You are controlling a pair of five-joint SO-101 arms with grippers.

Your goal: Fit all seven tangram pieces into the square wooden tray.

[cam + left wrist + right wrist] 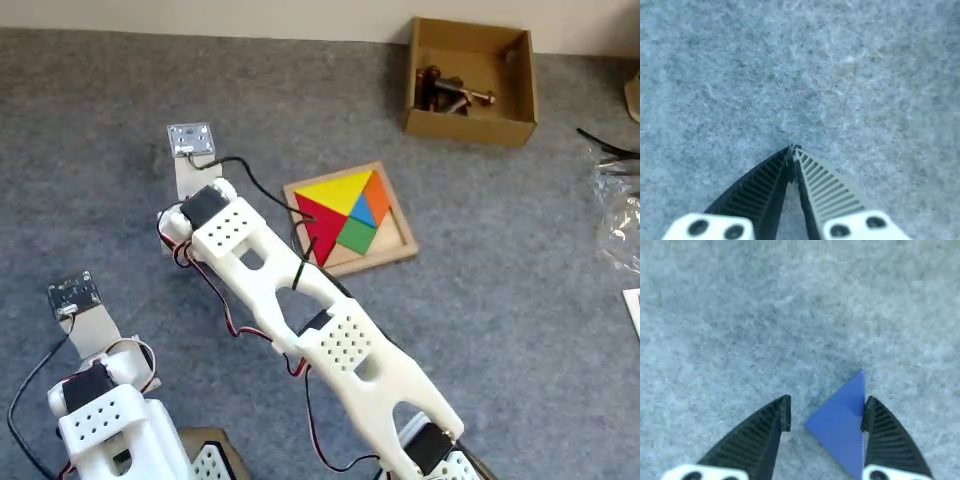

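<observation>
1. We see the tray [390,250] on the carpet [500,300], with the cardboard box [465,128] behind it and to its right.
2. Tangram pieces [345,215] lie inside the tray.
3. A triangle piece [840,427] lies on the carpet between the parted fingers of the right gripper [827,413], just beside one finger.

The long white arm [340,340] passes beside the tray [380,258], at its near left corner, and only its black cables cross the red piece [318,232]. One tip of the blue triangle [840,425] is lost behind a finger [890,440] of the right gripper [825,412] and the picture's edge. The brown things [445,92] in the cardboard box [470,125] are too small to name. The clear plastic [620,220] is cut off at the side.
</observation>
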